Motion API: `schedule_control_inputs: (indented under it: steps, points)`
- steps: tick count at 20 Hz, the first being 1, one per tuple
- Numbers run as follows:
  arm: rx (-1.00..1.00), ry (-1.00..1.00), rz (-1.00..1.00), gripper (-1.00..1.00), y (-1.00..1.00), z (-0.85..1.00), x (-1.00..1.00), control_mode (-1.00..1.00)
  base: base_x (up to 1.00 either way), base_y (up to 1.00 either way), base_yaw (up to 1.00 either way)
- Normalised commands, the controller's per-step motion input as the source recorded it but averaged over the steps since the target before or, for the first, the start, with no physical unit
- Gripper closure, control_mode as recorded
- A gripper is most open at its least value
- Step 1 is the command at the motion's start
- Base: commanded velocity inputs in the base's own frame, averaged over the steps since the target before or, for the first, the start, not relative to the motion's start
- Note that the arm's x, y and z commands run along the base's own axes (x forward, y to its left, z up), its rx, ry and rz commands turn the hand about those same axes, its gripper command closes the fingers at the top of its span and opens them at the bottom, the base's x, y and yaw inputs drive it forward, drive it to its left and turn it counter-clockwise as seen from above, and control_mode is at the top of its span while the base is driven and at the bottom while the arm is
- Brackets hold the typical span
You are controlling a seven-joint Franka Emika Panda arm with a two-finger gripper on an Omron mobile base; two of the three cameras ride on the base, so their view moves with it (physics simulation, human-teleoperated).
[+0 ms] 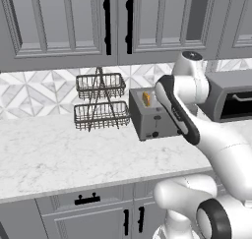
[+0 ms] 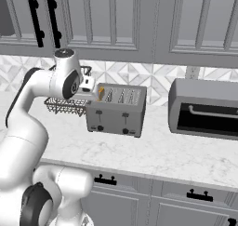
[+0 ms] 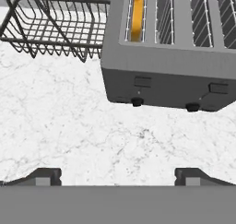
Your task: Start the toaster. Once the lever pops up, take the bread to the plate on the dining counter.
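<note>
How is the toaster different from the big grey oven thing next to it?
The toaster is smaller and boxy, while the microwave is wider and longer. The toaster has slots open on top, one holding the orange bread; the microwave has a dark front window with a handle. The toaster carries small dark knobs low on its front. Both are grey and stand on the marble counter.

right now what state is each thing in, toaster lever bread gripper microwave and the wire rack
toaster: upright on the marble worktop, slots facing up
lever: high on the front face, not pressed down
bread: standing in the end slot nearest the rack, top poking out
gripper: open, holding nothing, above the worktop in front of the toaster
microwave: door shut
wire rack: two tiers, both baskets bare
</note>
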Motion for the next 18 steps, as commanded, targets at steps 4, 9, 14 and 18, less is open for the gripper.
schedule_control_inputs:
  steps: [4, 9, 14, 18]
  points:
    - [0.0, -0.11, 0.0, -1.0, 0.07, -0.08, 0.24, -1.0, 0.0, 0.0, 0.0]
    - [0.01, 0.0, 0.0, -1.0, 0.0, -0.16, 0.5, -1.0, 0.0, 0.0, 0.0]
    - [0.0, 0.0, 0.0, -1.0, -0.1, -0.13, 0.24, -1.0, 0.0, 0.0, 0.0]
    - [0.02, 0.0, 0.0, -1.0, -0.19, -0.11, 0.09, -1.0, 0.0, 0.0, 0.0]
